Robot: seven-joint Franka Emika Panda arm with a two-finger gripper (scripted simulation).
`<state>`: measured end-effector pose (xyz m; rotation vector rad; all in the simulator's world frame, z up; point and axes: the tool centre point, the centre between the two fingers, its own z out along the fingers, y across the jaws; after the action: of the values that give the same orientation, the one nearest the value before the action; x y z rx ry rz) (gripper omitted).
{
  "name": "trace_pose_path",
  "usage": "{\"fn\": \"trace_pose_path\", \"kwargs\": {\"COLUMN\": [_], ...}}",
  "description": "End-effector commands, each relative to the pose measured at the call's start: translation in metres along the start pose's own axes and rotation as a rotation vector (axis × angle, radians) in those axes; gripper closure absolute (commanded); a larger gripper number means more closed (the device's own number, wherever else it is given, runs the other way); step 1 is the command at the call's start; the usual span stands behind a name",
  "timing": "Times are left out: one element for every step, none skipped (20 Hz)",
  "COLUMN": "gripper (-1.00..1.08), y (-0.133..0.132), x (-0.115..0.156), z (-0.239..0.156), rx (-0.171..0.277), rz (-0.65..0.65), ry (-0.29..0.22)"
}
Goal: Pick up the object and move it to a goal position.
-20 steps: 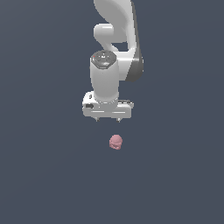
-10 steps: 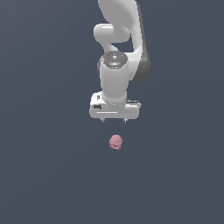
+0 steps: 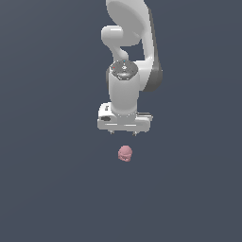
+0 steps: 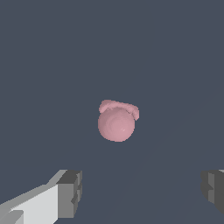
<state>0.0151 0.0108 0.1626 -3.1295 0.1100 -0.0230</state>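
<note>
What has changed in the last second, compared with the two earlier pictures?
The gripper has shifted toward the exterior view's right and slightly lower, so it now hangs almost directly over the pink object. Its fingers are open and apart from the object; nothing was grasped or released. The object stayed in the same place on the grey floor.

no readable text, label, brand, number or sign appears in either view, whether on the white arm (image 3: 125, 90), the pink object (image 3: 125, 153) or the plain dark surface.
</note>
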Motion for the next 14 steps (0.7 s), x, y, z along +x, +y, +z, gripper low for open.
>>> {"fn": "trace_pose_path", "kwargs": {"gripper": [-0.92,-0.92,-0.92,-0.92,-0.92,-0.92,-0.92,-0.92,-0.92,-0.92,-0.92,-0.92,-0.92,-0.92], "y": [-0.002,-0.002,-0.003,-0.004,-0.005,-0.006,-0.007,-0.008,-0.009,-0.009,-0.010,-0.011,-0.011,-0.011], "x": [0.004,0.006,0.009,0.011,0.014,0.016,0.019,0.021,0.023,0.024,0.026,0.027,0.028,0.029], "z": [0.008,0.013,0.017,0.023,0.028,0.034,0.040,0.045,0.050,0.054,0.058,0.062,0.065,0.068], "rx": [-0.001,-0.001,-0.001,-0.002,-0.003,-0.004,-0.004,-0.005,-0.006,-0.007,-0.008,-0.009,-0.010,-0.010], "rz": [0.024,0.036,0.049,0.064,0.080,0.096,0.111,0.125,0.138,0.150,0.160,0.169,0.177,0.184], "ry": [-0.002,-0.003,-0.004,-0.005,-0.006,-0.007,-0.008,-0.009,-0.010,-0.011,-0.011,-0.012,-0.012,-0.012]}}
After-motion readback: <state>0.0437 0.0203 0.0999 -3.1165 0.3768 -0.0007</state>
